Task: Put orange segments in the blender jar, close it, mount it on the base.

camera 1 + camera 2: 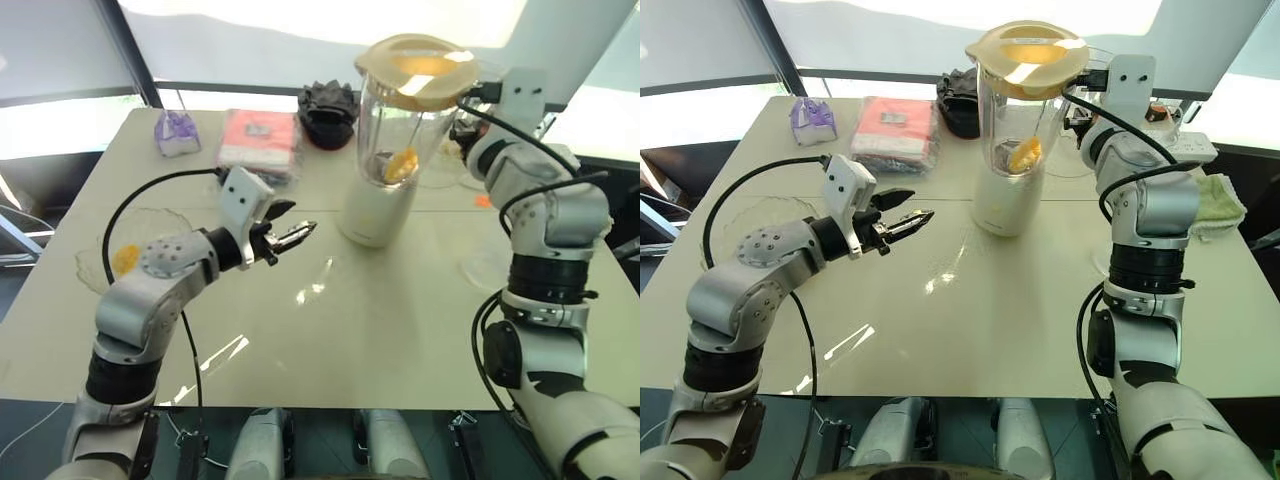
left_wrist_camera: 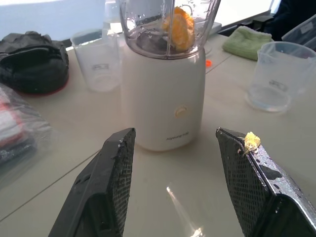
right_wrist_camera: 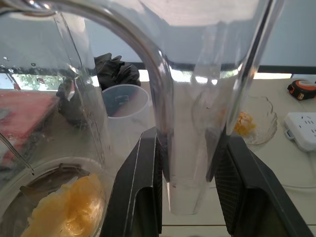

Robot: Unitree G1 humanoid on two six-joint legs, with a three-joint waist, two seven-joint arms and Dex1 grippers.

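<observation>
Blender jar [image 1: 400,130]: lid [image 1: 415,70] on, seated on white base [image 1: 375,215], orange segments [image 1: 401,163] inside
Right gripper [image 3: 190,143]: clamped on the handle [image 3: 168,123]
Left gripper [image 2: 175,133]: wide, empty
Handling: rigid, slick, likely top-heavy, so grip the handle

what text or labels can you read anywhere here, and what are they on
No text here can be read.
blender base: a short line of grey print under its round button, too small to read.
clear cup beside the black bag: a dark mark on its wall, blurred.
second cup near the green cloth: a similar mark, blurred.
pink packet: a dark label on top, too small to read.
</observation>
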